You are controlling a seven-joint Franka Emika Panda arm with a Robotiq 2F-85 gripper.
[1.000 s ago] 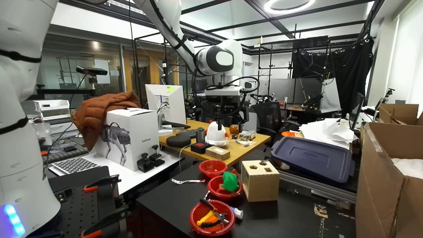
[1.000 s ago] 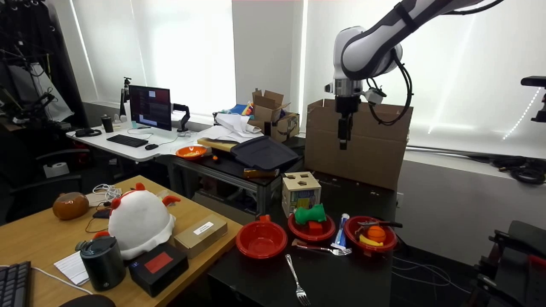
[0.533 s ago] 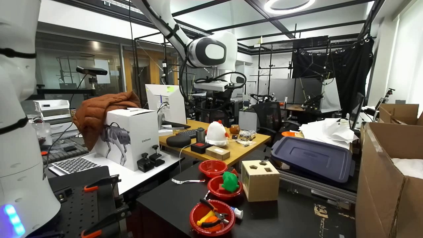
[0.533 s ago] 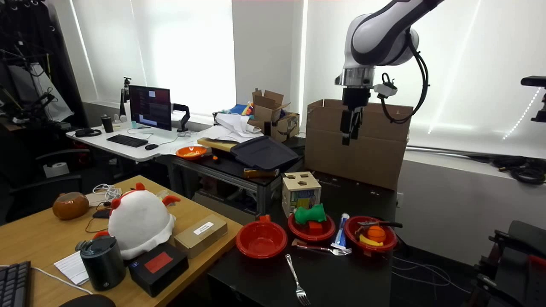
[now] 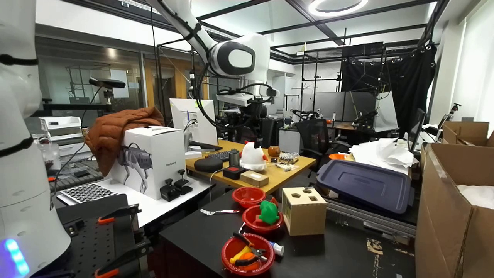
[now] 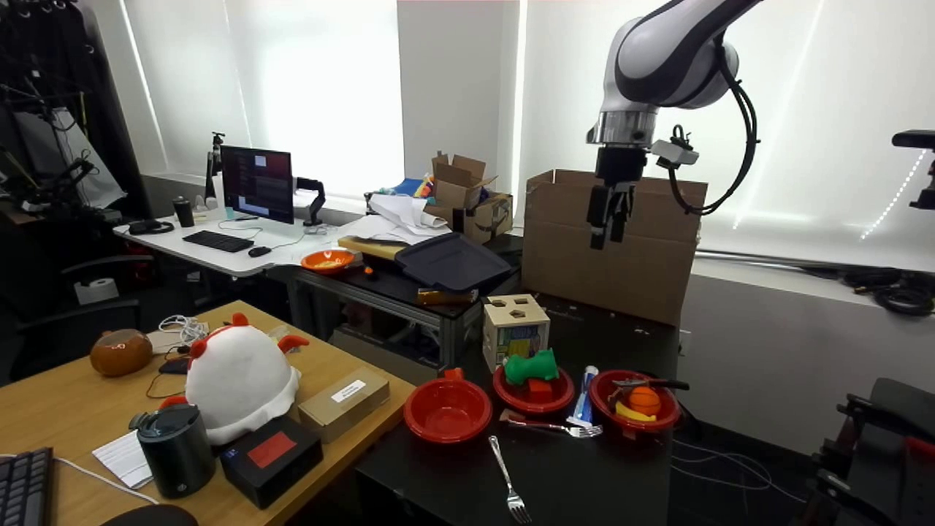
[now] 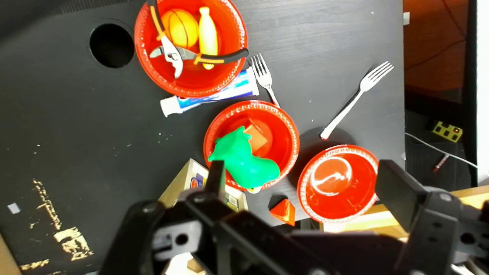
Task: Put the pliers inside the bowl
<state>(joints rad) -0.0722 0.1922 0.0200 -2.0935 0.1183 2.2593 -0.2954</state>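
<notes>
Black two-fingered gripper (image 7: 301,175): jaws spread wide, hangs well above the black tabletop (image 7: 95,130). Metal pliers (image 7: 172,56), black-and-orange handles, lie inside a round red plastic bowl (image 7: 198,83), one handle crossing its rim, with an orange ball (image 7: 179,28) and slim yellow toy (image 7: 208,34). White-and-blue tube (image 7: 229,91) between this and a second red plastic bowl (image 7: 281,131) bearing a glossy green toy (image 7: 246,160).

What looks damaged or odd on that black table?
Mainly the ragged tan patches on the black tabletop, near the big cardboard box: they break the dark finish; wear or residue, I can't tell. The splayed pliers also look untidy, one handle poking over the rim of their red bowl.
</notes>
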